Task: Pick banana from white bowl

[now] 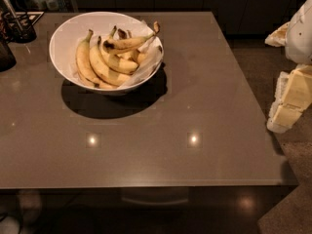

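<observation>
Nearest us, the dark grey surface [146,150] carried two small glints of reflected light. At the right edge of our view, out past the side of the surface and well apart from the fruit, we saw the cream-coloured end effector [291,99]; it was released. Farther back on the left stood the white bowl [63,35], with crumpled paper [146,65] lining its right side. The banana [127,43], slender and bruised, lay inside across the top of the plumper bananas [105,65], its stem pointing up and right. Beyond, at the far left corner, sat a dark container [17,28].
</observation>
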`<state>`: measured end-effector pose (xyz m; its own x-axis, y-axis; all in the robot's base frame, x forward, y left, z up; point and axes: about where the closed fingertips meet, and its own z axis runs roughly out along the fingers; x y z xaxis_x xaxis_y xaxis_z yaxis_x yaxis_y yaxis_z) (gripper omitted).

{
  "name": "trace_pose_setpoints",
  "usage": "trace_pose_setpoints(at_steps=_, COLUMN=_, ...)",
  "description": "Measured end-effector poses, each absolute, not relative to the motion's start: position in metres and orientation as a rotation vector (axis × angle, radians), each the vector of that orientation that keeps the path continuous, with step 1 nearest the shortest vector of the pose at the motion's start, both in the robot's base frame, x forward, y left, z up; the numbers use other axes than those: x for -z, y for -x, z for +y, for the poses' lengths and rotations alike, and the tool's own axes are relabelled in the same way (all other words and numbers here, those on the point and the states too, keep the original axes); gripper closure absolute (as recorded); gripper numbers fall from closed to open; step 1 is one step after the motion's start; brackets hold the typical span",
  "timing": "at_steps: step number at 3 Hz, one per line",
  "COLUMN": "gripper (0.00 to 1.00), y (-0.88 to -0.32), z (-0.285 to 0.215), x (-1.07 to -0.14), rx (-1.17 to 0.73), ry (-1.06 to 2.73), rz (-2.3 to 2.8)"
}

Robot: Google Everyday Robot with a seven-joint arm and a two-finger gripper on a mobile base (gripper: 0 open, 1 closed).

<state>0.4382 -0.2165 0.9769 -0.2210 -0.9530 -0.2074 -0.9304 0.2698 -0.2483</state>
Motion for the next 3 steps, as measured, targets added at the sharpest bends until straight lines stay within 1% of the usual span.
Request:
trace_pose_setpoints(at_steps=1, gripper=0.0, y=-0.438, z=-0.216, x=-0.977, rx=0.101, ry=1.723, rz=2.23)
trace_pose_setpoints(at_steps=2, gripper=0.0, y=-0.445, z=-0.21, x=-0.984, rx=0.139, ry=1.726, rz=2.212)
trace_pose_setpoints(at_steps=3, gripper=0.0, y=-0.465, z=-0.192, x=-0.999, rx=0.151, ry=1.804, rz=2.098)
